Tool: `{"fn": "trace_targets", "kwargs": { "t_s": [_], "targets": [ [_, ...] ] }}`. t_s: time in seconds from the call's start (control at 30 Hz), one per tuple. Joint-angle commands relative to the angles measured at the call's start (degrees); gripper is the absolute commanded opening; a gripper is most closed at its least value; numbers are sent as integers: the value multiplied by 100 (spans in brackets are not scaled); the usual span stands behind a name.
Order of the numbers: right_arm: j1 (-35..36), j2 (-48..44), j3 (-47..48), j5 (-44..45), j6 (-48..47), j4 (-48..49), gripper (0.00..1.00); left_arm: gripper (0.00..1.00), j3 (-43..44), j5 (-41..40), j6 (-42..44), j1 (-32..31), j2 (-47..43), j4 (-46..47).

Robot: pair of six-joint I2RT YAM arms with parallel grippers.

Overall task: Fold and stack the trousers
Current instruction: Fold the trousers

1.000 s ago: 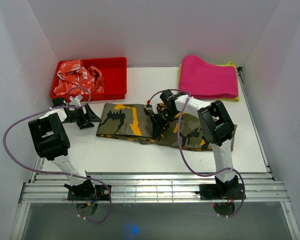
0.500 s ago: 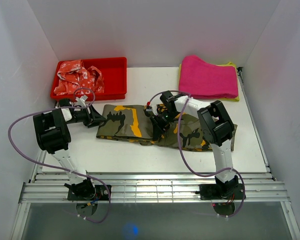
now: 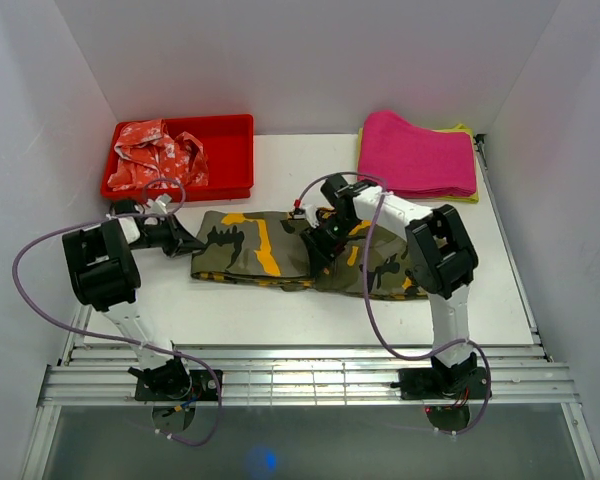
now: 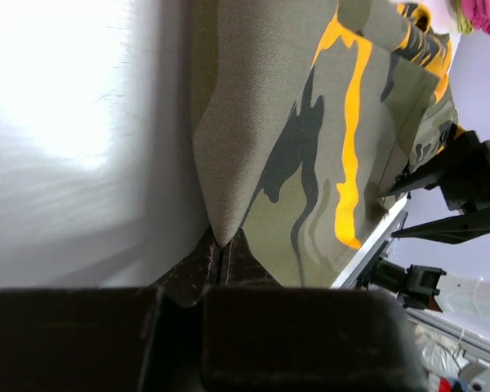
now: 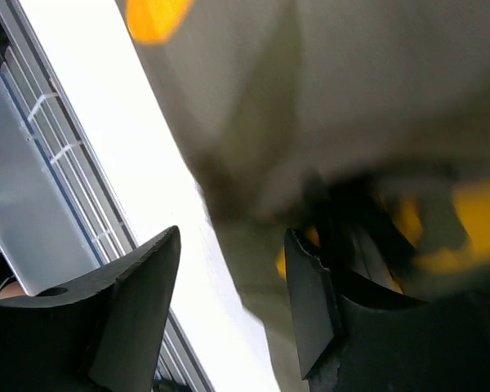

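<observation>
1. Black fingers [image 4: 198, 269] of the left gripper [image 4: 221, 251] are pressed together on the left-end corner of the trousers [image 3: 270, 250]. A fold of olive cloth is pinched at their tips, just above the white bench [image 3: 280, 315].
2. From that pinch the camouflage cloth spreads away from the left wrist camera. Its upper face shows an orange-yellow stripe and black blotches.
3. The right gripper [image 5: 233, 237] stands with its jaws well apart and has hold of nothing. The trousers, blurred in the right wrist view, lie just beyond the fingertips [image 5: 306, 269] and partly across the gap between them.
4. From above, the trousers lie flat in a long band across the middle of the bench, running from left of centre to near the right edge. The left gripper sits at the band's left end. The right gripper is over its midpoint, towards the near side of the cloth.
5. A red tray [image 3: 230, 150] in the far left corner holds a red-and-white garment [image 3: 155, 152]. A folded pink cloth [image 3: 415, 155] lies in the far right corner. Both are apart from the trousers.
</observation>
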Motion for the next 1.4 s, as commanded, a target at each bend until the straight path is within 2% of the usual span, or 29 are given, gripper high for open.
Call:
{"fn": "trace_targets", "kwargs": {
  "t_s": [0.0, 0.23, 0.4, 0.57, 0.7, 0.73, 0.77, 0.8, 0.9, 1.1, 1.37],
  "targets": [
    [-483, -666, 145, 699, -290, -530, 61, 0, 452, -179, 400, 395, -849, -657],
    [-2010, -1704, 40, 646, -746, -1461, 62, 0, 1489, -566, 1261, 809, -1632, -2133],
    [-2908, -2292, -433, 777, -1185, -1858, 63, 0, 2077, -750, 1245, 791, -2098, -2740],
    [-3322, -2487, -1050, 734, -1363, -1816, 63, 0, 2334, -830, 1042, 730, -2169, -3110],
    [-3621, -2338, -1262, 314, -1160, -1674, 65, 0, 2430, -777, 832, 555, -2309, -3146],
    [-3622, -2346, -1201, 173, -1125, -1666, 63, 0, 2465, -838, 788, 502, -2318, -3146],
    [-3622, -2363, -1139, -168, -1108, -1631, 50, 0, 2474, -847, 726, 449, -2336, -3146],
    [-3604, -2390, -1060, -372, -1090, -1587, 44, 0, 2483, -865, 700, 423, -2345, -3146],
    [-3299, -2364, -638, -856, -810, -1412, 33, 0, 2457, -927, 691, 361, -2354, -3145],
    [-2095, -1477, -365, -954, -212, -735, 22, 0, 2404, -997, 620, 335, -2257, -3102],
    [-1135, 9, -190, -673, 114, 223, 18, 0, 2439, -813, 568, 282, -2309, -3084]
  ]
}}
